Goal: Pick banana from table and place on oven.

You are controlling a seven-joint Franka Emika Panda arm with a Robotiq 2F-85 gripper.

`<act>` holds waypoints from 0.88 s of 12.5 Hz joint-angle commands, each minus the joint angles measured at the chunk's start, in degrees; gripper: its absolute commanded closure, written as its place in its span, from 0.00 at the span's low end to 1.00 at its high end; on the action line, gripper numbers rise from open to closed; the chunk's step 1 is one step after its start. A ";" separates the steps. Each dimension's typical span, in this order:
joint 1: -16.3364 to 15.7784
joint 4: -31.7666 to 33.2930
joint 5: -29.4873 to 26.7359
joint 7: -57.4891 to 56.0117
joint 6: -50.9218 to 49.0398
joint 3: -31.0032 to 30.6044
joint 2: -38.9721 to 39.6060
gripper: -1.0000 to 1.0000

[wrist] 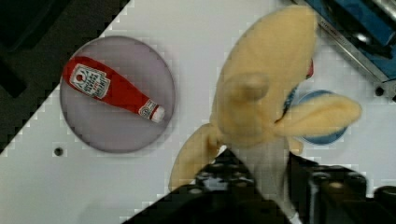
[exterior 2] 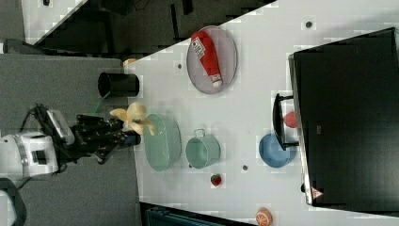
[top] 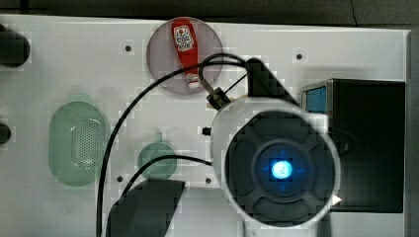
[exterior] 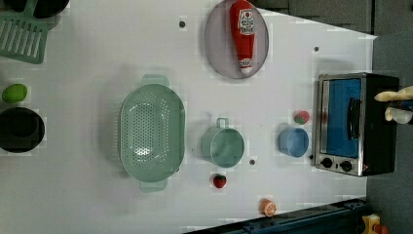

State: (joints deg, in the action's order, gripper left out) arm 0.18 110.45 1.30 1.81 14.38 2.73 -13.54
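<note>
Grey floor [exterior 2: 61, 70] around the tabletop

Bright, even light washes out the white table [exterior: 97, 204], and things on it cast only faint, soft shadows. All views are blocky and coarse. In the wrist view the close banana [wrist: 266, 88] is soft-edged.

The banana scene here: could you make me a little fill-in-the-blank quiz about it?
1. The gripper holds a pale yellow ____.
2. The ketchup bottle lies on a round ____.
3. The oven has a door of ____ glass.
4. In the left view, the bowl beside the oven is ____.

Answers: banana; plate; blue; blue
</note>
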 commanded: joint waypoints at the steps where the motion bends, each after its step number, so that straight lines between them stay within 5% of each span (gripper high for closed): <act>1: 1.18 -1.16 0.77 0.47 -2.47 4.42 4.47 0.73; 11: 2.33 -2.23 1.71 -32.52 7.44 25.74 16.02 0.73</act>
State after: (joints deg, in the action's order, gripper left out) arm 2.51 109.50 4.32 -21.21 21.16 28.14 3.70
